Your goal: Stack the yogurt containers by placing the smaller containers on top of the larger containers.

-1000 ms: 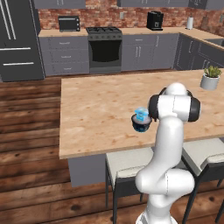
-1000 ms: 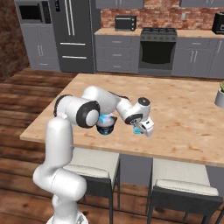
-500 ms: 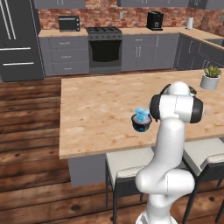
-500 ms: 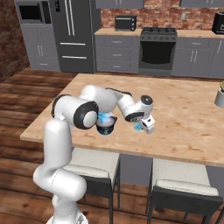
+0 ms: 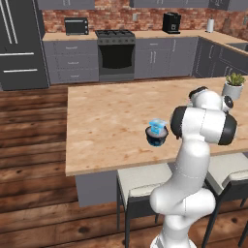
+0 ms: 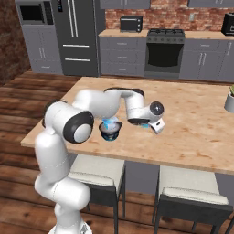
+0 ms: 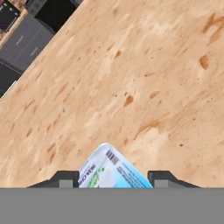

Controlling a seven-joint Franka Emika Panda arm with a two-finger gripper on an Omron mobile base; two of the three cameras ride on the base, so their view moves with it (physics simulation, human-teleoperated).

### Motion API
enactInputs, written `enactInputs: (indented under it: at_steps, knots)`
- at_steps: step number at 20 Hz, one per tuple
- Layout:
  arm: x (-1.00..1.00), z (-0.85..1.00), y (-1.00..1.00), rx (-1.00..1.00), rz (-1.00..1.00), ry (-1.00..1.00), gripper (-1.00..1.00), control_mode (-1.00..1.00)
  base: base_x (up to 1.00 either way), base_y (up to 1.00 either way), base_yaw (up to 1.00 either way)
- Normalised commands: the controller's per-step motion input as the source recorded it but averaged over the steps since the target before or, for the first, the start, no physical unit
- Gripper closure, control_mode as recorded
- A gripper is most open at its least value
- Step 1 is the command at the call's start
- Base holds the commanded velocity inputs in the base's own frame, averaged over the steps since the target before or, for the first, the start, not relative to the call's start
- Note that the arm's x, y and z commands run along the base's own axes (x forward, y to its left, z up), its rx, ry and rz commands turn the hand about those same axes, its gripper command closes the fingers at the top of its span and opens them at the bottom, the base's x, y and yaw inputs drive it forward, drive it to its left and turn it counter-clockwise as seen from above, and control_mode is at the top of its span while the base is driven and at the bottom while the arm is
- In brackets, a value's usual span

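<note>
1. Left base view: the dark tub [image 5: 156, 139] stands upright on the bench [image 5: 106, 121], near the front edge and just beside the arm. A light-blue shape [image 5: 156, 127] sits at its top. We cannot tell from here if it rests on the tub or stands just behind it.

2. Right base view: the same dark tub [image 6: 109, 132] is near the arm's elbow. The jaws are low over the bench [image 6: 201, 132], to the right of the tub and apart from it. A small pale thing [image 6: 156, 126] shows at their end, too small for us to name it for sure.

3. Hand view: a small cup [image 7: 111, 169] with a printed label and a barcode lies between the two finger tips [image 7: 65, 180].
   - The jaws stand at a middle width, one tip close to each side of the cup. They already hold it.
   - The cup looks tilted. One narrow end points away from the hand, toward the bench, so we judge that its long axis runs about along the line of the hand and not across the jaws. We are not sure of this.

4. We judge that the step in hand is moving this small cup, already grasped. The next move calls for carrying the cup over to a larger container. There it must be set upright and centred on the top, or it may slide off.
</note>
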Motion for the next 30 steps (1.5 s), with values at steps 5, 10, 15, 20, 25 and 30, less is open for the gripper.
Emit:
enactInputs:
  at_steps: [5,10,15,20,25,30]
  knots:
    - [-0.29,0.48,0.02,0.0,0.0,-0.18,1.0,-1.0,0.0,0.0,0.0]
    - [-0.25,0.41,0.13,0.0,0.0,-0.09,1.0,-1.0,0.0,0.0,0.0]
    - [-0.15,0.25,0.08,0.0,0.0,-0.01,1.0,-1.0,0.0,0.0,0.0]
    - [-0.07,0.0,0.15,-0.01,-0.03,0.0,1.0,-1.0,0.0,0.0,0.0]
    - [-0.2,0.0,0.37,-0.01,0.0,0.03,1.0,-1.0,0.0,0.0,0.0]
    - [-0.25,0.0,0.26,0.0,0.0,0.04,1.0,-1.0,0.0,0.0,0.0]
